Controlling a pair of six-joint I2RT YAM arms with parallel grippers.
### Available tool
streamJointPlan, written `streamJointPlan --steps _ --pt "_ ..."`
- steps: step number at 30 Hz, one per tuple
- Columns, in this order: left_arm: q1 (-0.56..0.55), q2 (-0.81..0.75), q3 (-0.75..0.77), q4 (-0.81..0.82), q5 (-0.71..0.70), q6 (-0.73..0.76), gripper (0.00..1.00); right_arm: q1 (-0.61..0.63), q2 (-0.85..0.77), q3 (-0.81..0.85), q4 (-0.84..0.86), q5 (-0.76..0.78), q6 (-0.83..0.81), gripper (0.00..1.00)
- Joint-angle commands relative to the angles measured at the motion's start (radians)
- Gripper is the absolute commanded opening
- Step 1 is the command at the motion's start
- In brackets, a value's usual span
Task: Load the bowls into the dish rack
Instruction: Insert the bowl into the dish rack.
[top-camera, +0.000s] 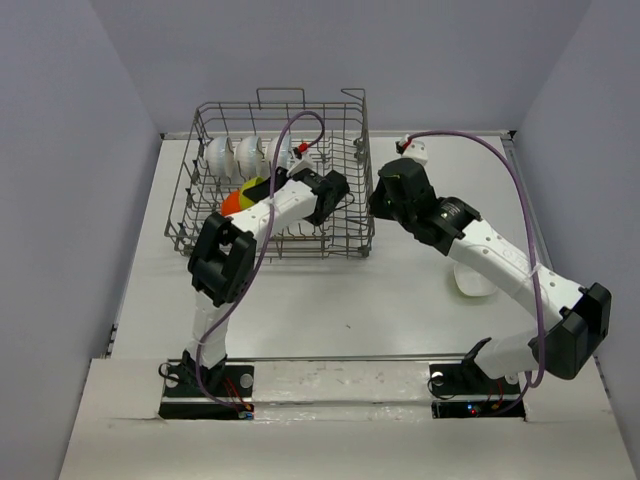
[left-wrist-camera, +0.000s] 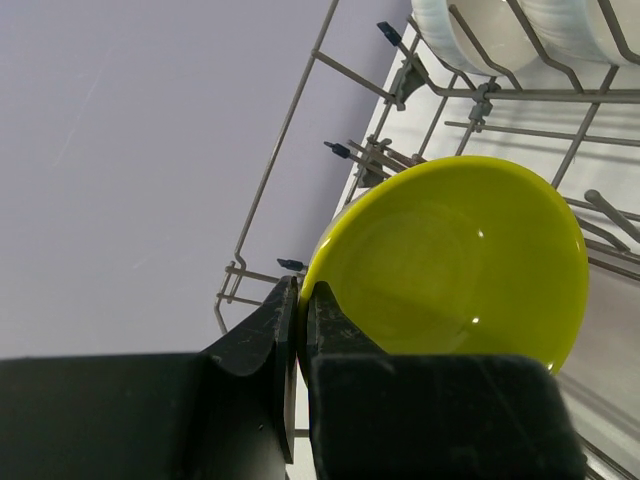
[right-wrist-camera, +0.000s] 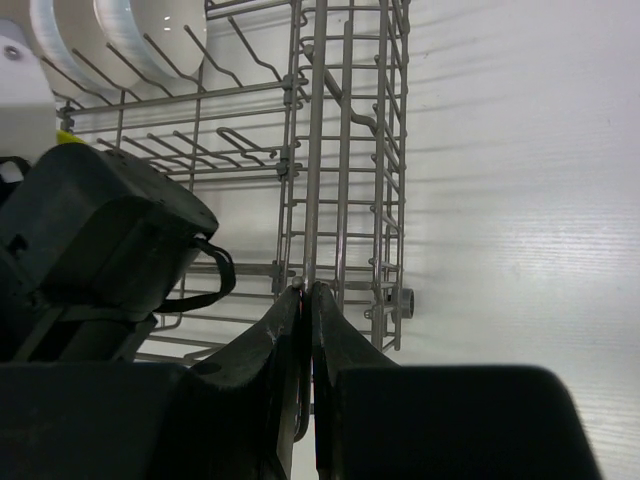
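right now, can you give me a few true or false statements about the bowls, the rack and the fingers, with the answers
1. White bowls stand in the dish rack. True.
2. The yellow-green bowl lies on the table outside the rack. False: it is inside the rack, and the closed left fingers pinch its rim.
3. The right fingers are spread wide above the rack. False: they are closed on a wire of the rack's side wall.
4. A white bowl sits on the table outside the rack, partly hidden by the right arm. True.
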Motion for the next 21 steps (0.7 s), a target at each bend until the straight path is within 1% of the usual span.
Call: streamJointPlan --steps 1,9,21 --pt "-0.004 0.014 -0.007 -0.006 -0.080 -0.007 0.00 0.016 -0.015 -0.045 0.051 -0.020 0.005 0.06" --pt "-0.003 0.026 -0.006 -0.006 -0.087 -0.001 0.00 0.016 -0.010 -0.051 0.061 -0.034 -0.002 0.06" --pt "0.000 0.031 -0.012 -0.006 -0.123 0.060 0.00 0.016 -0.030 -0.068 0.074 -0.032 -0.002 0.07"
